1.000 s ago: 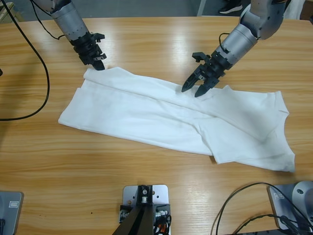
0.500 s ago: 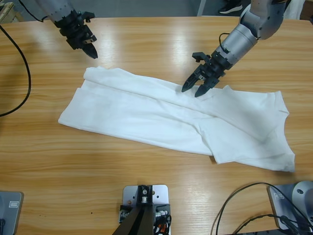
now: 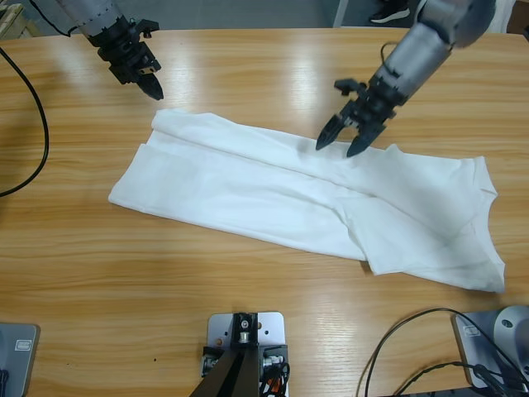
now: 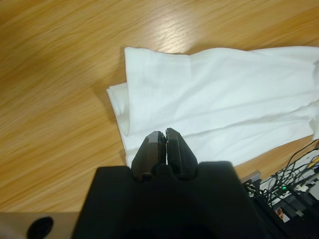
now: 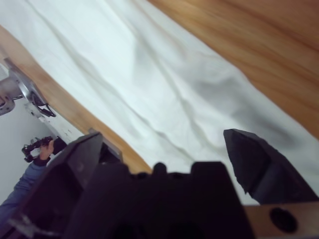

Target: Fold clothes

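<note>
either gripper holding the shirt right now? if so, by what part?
Nothing is held. The left gripper is shut and empty, off the T-shirt past its corner. The right gripper is open above the shirt's upper fold, with no cloth between its jaws.

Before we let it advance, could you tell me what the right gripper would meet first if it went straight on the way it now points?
Most likely the white T-shirt. The right gripper, jaws open, points down at the folded upper edge, and its wrist view shows cloth filling the space ahead. How far above the fabric it hangs is unclear.
</note>
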`<state>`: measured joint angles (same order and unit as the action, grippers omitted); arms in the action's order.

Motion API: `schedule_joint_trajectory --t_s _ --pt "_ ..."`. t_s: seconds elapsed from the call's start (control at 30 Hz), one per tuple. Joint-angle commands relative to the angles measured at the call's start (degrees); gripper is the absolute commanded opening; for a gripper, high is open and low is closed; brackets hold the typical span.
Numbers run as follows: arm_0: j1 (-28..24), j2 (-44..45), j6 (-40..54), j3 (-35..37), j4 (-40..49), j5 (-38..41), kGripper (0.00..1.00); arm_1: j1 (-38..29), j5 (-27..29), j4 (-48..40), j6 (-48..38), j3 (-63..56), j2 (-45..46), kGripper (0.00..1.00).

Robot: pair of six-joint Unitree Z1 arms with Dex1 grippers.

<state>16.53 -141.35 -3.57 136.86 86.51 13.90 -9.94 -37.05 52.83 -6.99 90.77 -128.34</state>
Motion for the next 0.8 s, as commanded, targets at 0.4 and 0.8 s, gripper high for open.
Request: schedule_joint_trajectory --t_s 0.4,0.8 --pt "0.79 -4.23 -0.53 -1.56 8.59 -2.19 0.007 0.18 0.67 11.89 2.42 8.62 -0.98 1.000" --pt "0.79 -6.15 -0.86 -3.34 8.59 -3.26 0.769 0.18 0.67 11.77 2.86 7.30 -0.50 1.000"
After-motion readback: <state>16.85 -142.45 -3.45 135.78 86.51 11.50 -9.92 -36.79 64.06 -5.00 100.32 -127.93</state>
